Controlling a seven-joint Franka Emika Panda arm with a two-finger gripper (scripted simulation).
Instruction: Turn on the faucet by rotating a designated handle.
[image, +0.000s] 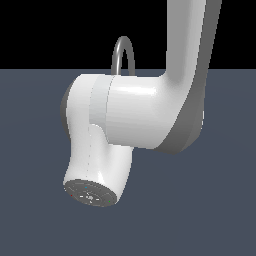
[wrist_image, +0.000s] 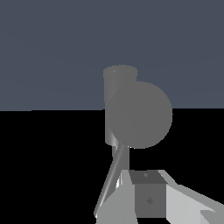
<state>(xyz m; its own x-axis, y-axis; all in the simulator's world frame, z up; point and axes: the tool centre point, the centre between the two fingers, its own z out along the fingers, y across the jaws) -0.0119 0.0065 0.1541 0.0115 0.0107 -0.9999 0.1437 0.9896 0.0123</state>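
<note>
Faucet grey, cylindrical base, thin handle slanting out, gripper beside it, opening unclear.

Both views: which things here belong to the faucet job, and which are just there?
Job:
- faucet, only the spout arch shows past the arm in the exterior view
- handle, thin lever beside the gripper
- gripper, open or shut unclear

Just there:
- arm
- floor

White robot arm fills view — faucet arch peeks above, rest hidden behind.
</note>
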